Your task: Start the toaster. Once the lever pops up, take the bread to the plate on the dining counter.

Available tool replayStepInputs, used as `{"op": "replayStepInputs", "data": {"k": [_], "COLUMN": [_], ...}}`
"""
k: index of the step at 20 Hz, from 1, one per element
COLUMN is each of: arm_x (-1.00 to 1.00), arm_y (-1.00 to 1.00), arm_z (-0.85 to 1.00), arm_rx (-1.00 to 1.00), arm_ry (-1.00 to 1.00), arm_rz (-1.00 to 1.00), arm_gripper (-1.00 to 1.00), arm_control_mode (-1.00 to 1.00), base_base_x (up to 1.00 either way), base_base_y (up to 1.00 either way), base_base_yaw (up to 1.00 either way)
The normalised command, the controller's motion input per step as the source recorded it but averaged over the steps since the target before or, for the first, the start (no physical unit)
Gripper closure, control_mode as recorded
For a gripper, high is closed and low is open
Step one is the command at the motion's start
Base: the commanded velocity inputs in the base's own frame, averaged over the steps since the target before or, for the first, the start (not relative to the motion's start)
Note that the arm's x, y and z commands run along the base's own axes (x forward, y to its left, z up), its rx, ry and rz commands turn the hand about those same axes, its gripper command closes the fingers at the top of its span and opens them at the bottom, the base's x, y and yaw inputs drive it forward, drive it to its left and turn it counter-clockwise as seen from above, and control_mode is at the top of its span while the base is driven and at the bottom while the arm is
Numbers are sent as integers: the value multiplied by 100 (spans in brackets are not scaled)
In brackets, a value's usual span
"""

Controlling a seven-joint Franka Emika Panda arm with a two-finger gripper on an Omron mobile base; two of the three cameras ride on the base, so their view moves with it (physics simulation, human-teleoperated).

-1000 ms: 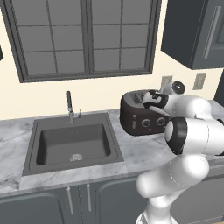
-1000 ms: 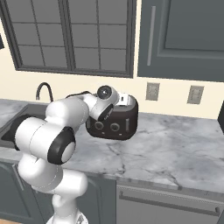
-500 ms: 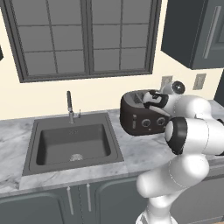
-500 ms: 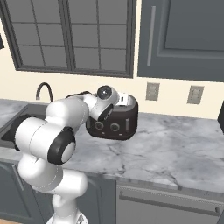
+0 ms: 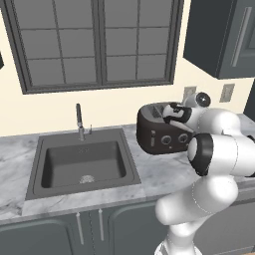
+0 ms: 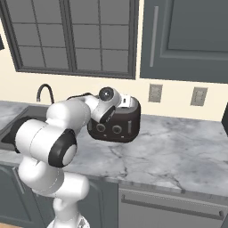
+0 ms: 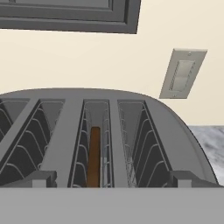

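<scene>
I see the bread (image 7: 93,155) standing in a middle slot of the toaster (image 5: 158,134) at the marble worktop's (image 6: 178,151) back edge; gripper (image 7: 109,183) spread wide above.

A dark sink (image 5: 84,164) with its faucet (image 5: 78,119) sits in the marble worktop (image 6: 178,151) (below a window (image 5: 94,42)).

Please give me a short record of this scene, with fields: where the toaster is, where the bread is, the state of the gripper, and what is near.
toaster: on the marble counter, right of the sink
bread: standing in a slot of the toaster, third from the left in the hand view
gripper: open, over the toaster's top, astride the bread's slot
behind: window, wall switches
</scene>
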Motion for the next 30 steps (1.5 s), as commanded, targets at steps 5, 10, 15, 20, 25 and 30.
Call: {"op": "replayStepInputs", "data": {"k": [5, 10, 15, 20, 25, 30], "arm_x": [0, -1, -8, 0, 0, 0], "arm_y": [0, 0, 5, 9, 18, 6], "arm_z": [0, 0, 0, 0, 0, 0], "arm_rx": [0, 0, 0, 0, 0, 0], "arm_ry": [0, 0, 0, 0, 0, 0], "arm_rz": [0, 0, 0, 0, 0, 0], "arm_gripper": [-100, -100, -100, -100, -100, -100], "arm_control_mode": [-100, -100, -100, -100, -100, -100], "base_base_x": [0, 0, 0, 0, 0, 0], "base_base_y": [0, 0, 0, 0, 0, 0], "base_base_yaw": [0, 0, 0, 0, 0, 0]}}
